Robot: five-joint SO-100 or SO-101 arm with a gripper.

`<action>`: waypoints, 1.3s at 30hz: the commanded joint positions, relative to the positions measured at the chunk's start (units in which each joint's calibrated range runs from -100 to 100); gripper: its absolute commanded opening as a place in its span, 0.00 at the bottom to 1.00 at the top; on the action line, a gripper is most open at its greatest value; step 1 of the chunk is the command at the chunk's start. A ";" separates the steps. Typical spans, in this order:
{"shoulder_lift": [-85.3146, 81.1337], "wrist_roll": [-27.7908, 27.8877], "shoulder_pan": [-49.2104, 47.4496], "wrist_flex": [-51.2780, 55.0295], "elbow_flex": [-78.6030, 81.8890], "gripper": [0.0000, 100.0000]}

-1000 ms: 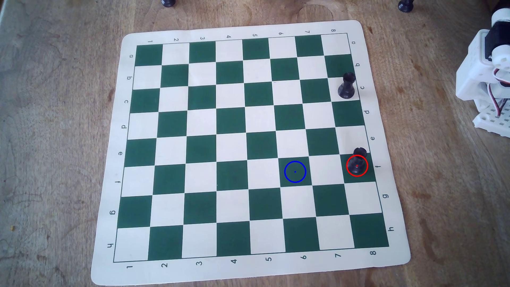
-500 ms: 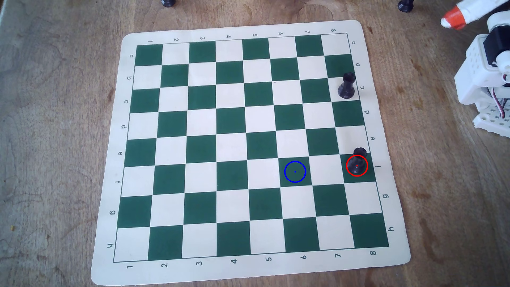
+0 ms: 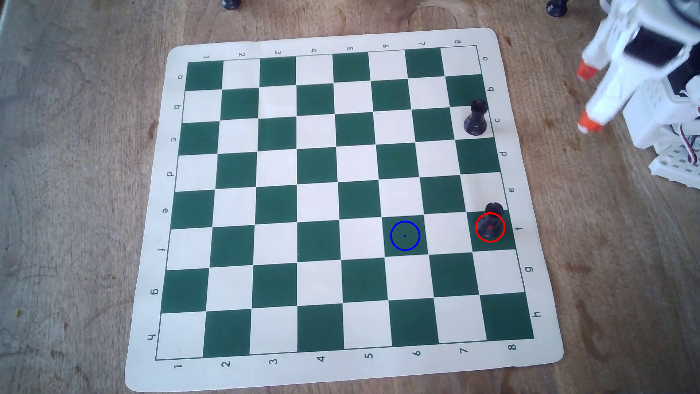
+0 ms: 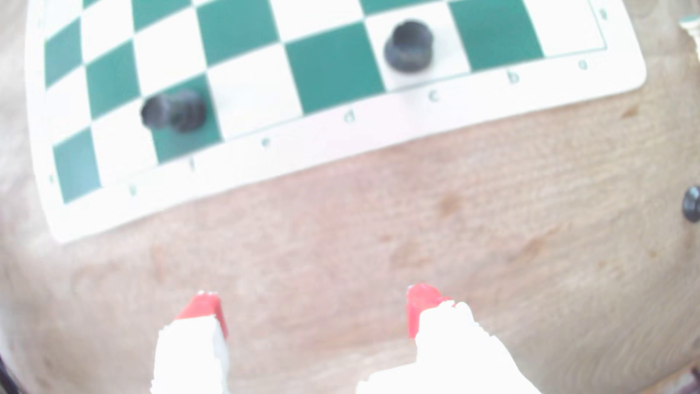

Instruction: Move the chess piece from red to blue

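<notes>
The white gripper with orange tips (image 3: 585, 98) has swung into the overhead view's upper right, jaws apart, approaching the small black rook (image 3: 490, 223) on the red circle (image 3: 478, 235).

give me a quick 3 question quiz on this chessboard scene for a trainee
1. True or false: the claw is shut on the chess piece.
2. Multiple choice: the blue circle sits on a) a white square holding a rook, b) a bare green square, c) the wooden table off the board.
3. Fill in: in the overhead view, the other rook stands by the row letter ___ at the board's right edge.

Key
1. False: the claw is open, over the table beside the board, and the chess piece stands in the red circle.
2. b
3. c
</notes>
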 commanded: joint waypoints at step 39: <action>30.40 -7.03 -17.20 -46.01 8.36 0.26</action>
